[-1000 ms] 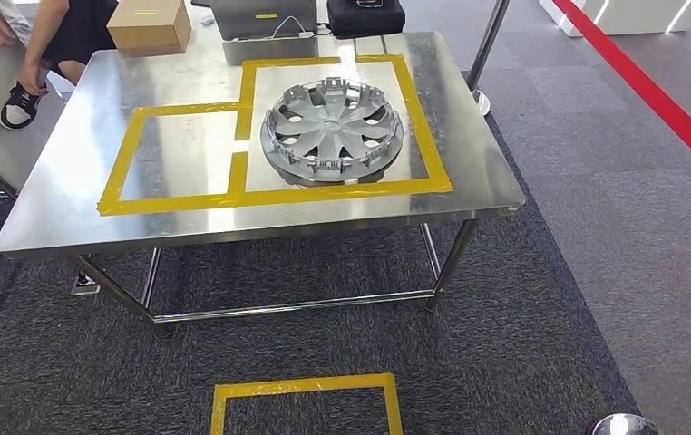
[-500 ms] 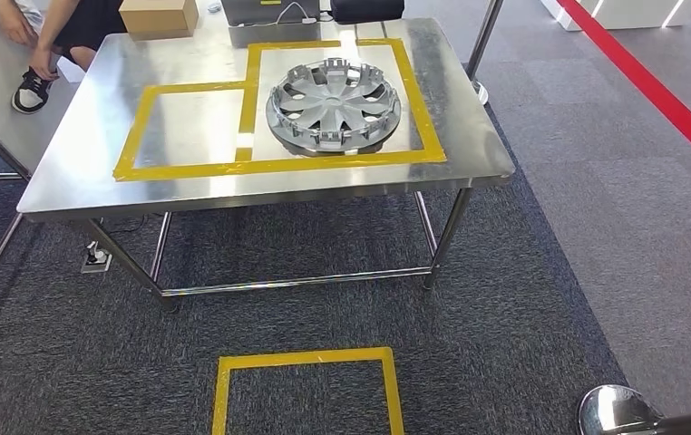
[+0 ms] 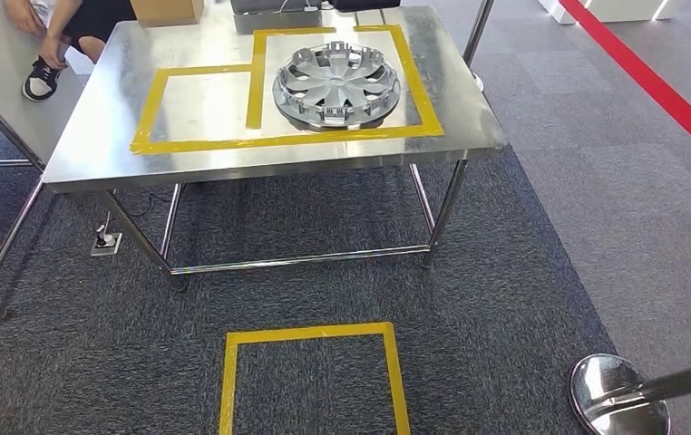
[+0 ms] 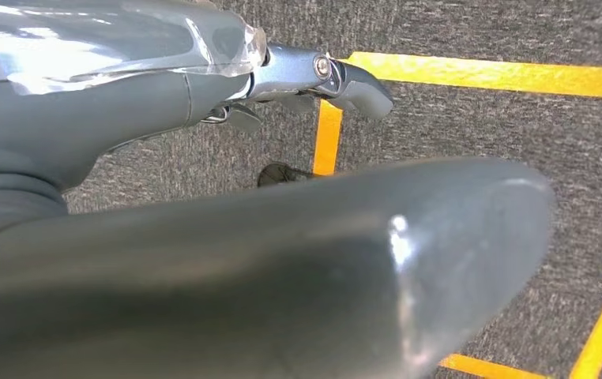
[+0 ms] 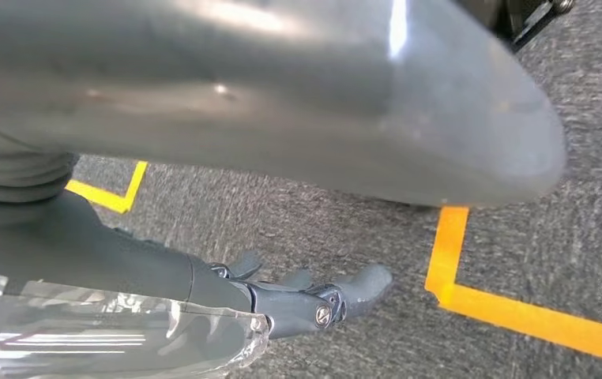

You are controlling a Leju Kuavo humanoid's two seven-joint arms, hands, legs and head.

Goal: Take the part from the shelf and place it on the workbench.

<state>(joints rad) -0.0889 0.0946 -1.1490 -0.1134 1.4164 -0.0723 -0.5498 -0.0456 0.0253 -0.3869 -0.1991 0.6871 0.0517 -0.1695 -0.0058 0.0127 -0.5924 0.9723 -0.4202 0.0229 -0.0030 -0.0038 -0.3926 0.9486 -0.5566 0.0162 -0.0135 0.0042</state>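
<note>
Lying flat, ribbed side up – one hubcap (image 3: pixel 337 83) upper centre on workbench (image 3: pixel 97 136), left hand (image 4: pixel 306 75) and right hand (image 5: pixel 314 296) empty, fingers apart.

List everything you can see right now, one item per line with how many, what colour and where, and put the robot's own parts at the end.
Wheel cover: one, silver-grey, on the workbench inside the larger taped outline.
Workbench: one, bare steel, ahead of the robot.
Tape outlines: two joined, yellow, on the workbench top.
Floor square: one, yellow tape, on the carpet in front of the bench.
Cardboard box: one, brown, at the bench's far edge.
Stanchion base: one, chrome, on the floor near right.
Barrier belt: one, red, far right.
Person: one, dark clothes, far left beyond the bench.
Left hand: one, grey, holds nothing, above the carpet.
Right hand: one, grey, holds nothing, above the carpet.
</note>
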